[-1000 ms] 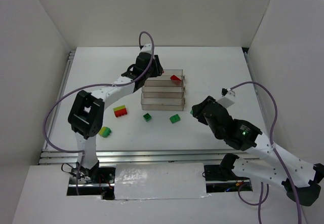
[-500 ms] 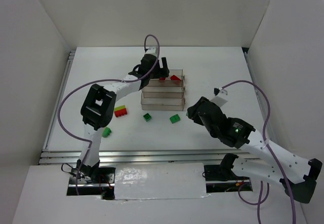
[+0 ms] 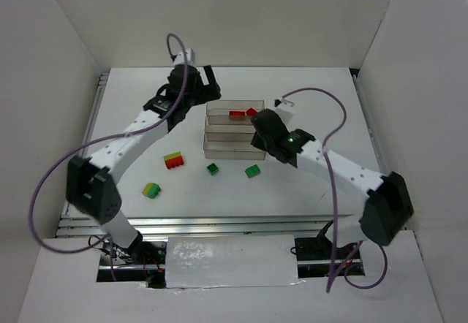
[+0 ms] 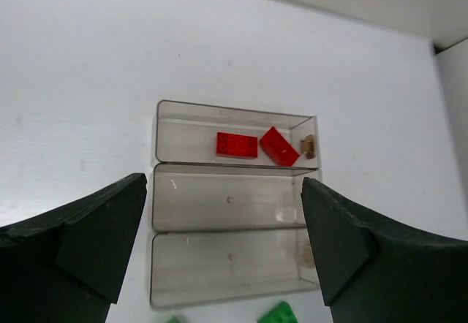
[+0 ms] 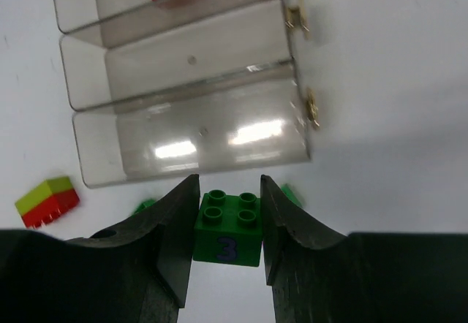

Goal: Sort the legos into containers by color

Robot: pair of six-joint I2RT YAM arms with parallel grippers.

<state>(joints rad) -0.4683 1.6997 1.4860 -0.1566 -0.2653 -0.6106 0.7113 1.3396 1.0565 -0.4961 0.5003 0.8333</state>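
Note:
Three clear containers (image 3: 219, 138) stand in a stepped row; the far bin (image 4: 186, 131) holds two red legos (image 4: 237, 145) (image 4: 278, 146), also seen from above (image 3: 238, 114). My left gripper (image 4: 227, 242) hangs open and empty above the bins, up and left of them in the top view (image 3: 207, 83). My right gripper (image 5: 229, 213) is shut on a green lego marked 3 (image 5: 229, 228), just short of the near bin (image 5: 190, 144); in the top view this gripper (image 3: 257, 134) sits at the bins' right end. The middle bin (image 4: 228, 199) has nothing in it.
Loose on the table in front of the bins lie a red and yellow-green stack (image 3: 174, 161), two green bricks (image 3: 212, 168) (image 3: 253, 170), and a yellow-green and green stack (image 3: 151, 190). White walls enclose the table on three sides.
My left gripper opened, left a second red brick in the far bin, and drew back up and to the left. My right arm swung in to the bins' right end with the green brick.

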